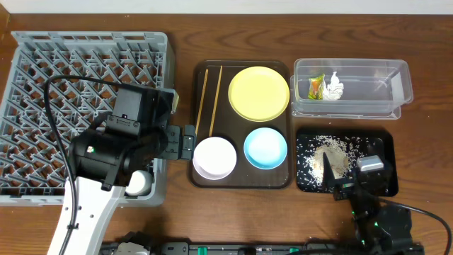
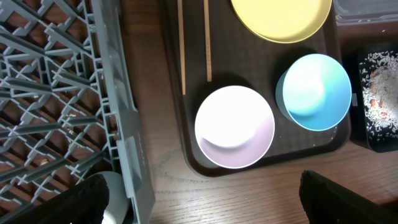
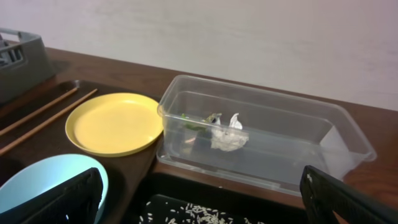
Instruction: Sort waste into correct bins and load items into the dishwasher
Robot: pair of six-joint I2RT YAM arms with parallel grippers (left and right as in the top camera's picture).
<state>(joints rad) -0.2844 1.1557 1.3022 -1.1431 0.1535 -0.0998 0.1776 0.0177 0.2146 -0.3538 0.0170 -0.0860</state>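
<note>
The grey dish rack (image 1: 42, 71) fills the left, with a white cup (image 1: 139, 183) at its front right corner. My left gripper (image 1: 185, 142) is open and empty between the rack and the white bowl (image 1: 214, 156); in the left wrist view (image 2: 202, 205) the white bowl (image 2: 234, 126) lies just ahead. The blue bowl (image 1: 265, 147), yellow plate (image 1: 259, 93) and chopsticks (image 1: 209, 99) lie on the brown tray. The clear tub (image 1: 382, 88) holds the wrapper (image 1: 316, 87) and tissue (image 1: 334, 87). Rice crumbs (image 1: 329, 159) lie in the black tray (image 1: 382, 142). My right gripper (image 1: 354, 185) is open and empty over its front edge.
The brown serving tray (image 1: 241, 180) sits mid-table between the rack and the bins. The rack's wall (image 2: 127, 124) is close on my left gripper's left. In the right wrist view the tub (image 3: 267, 134) stands just behind the black tray, with the plate (image 3: 112, 123) to its left.
</note>
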